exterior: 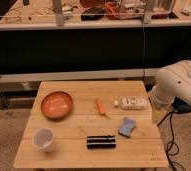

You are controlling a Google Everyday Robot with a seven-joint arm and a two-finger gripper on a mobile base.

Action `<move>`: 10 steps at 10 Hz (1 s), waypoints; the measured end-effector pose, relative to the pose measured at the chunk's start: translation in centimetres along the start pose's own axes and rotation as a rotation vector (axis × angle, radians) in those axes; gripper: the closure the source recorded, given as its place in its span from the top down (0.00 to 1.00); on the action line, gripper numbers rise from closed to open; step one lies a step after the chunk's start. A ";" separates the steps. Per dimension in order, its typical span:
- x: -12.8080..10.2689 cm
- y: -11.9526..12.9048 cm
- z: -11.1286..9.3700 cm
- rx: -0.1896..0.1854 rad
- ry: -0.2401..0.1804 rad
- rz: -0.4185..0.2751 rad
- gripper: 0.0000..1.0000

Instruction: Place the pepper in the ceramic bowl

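Observation:
The pepper (101,106) is small, slim and orange, and lies on the wooden table (69,150) near its middle, with its thin stem pointing toward the front. The ceramic bowl (57,105) is shallow, terracotta-orange and holds nothing; it stands at the table's left, a short way left of the pepper. My white arm (178,85) reaches in from the right. My gripper (159,114) hangs at the table's right edge, well right of the pepper and apart from it.
A translucent white plastic cup (43,139) stands at the front left. A black ridged block (100,142) lies at the front middle, a blue sponge-like block (127,126) right of it, and a white bottle (134,103) at the back right. A dark shelf unit stands behind the table.

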 end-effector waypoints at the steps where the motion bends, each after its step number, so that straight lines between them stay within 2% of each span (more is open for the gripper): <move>1: 0.0 0.0 0.0 0.000 0.000 0.000 0.80; 7: -0.2 -0.1 0.0 0.002 0.001 -0.004 0.80; 8: -0.8 -0.5 0.0 0.008 0.001 -0.020 0.80; 10: -3.9 -1.3 -0.1 0.018 -0.005 -0.066 0.80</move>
